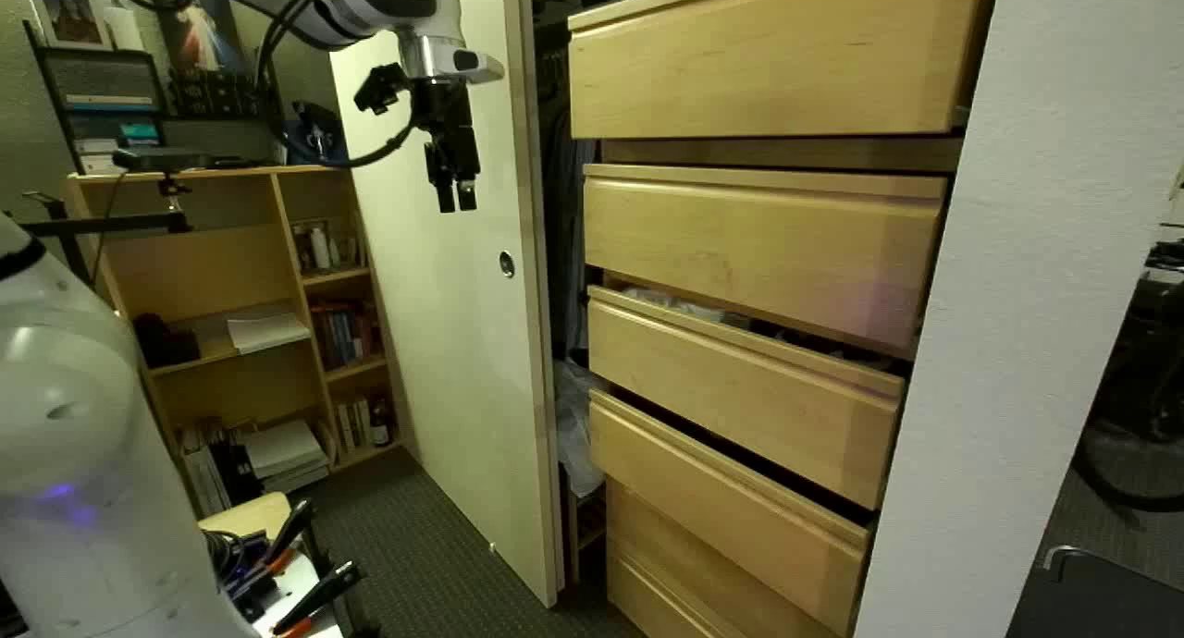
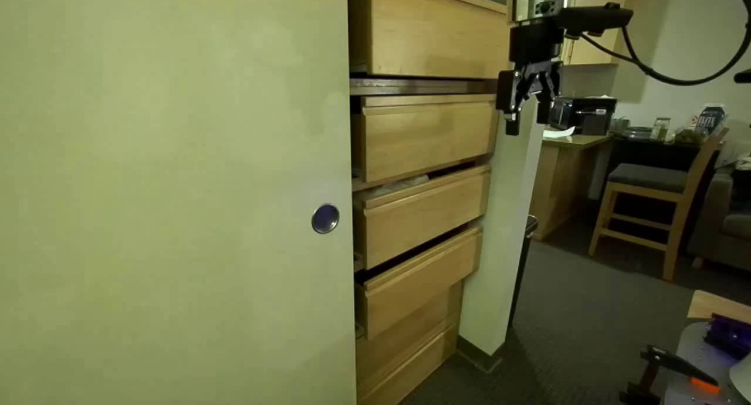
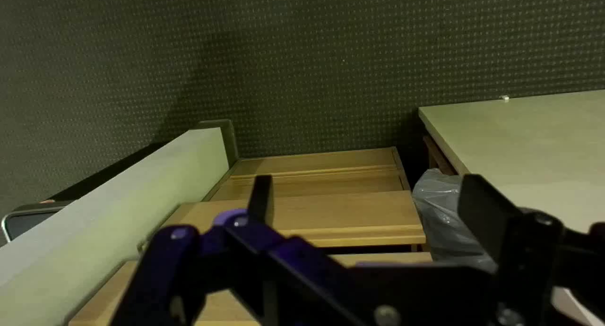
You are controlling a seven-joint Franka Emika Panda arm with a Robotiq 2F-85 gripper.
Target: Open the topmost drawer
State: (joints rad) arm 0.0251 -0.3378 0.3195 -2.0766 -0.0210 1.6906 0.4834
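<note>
The topmost drawer has a plain, pale wood front without a handle. It stands partly out of the cabinet, with a gap beneath it; in an exterior view part of its side wall shows beside the front. My gripper points down and hangs in front of the cabinet, apart from the drawer. In an exterior view it appears just right of the drawer front. In the wrist view the gripper's fingers are spread wide with nothing between them. I cannot make out the topmost drawer in the wrist view.
Several lower drawers also stand partly out. A cream door panel with a round dark pull is on one side of the cabinet, a white wall post on the other. A grey plastic bag hangs beside the drawers.
</note>
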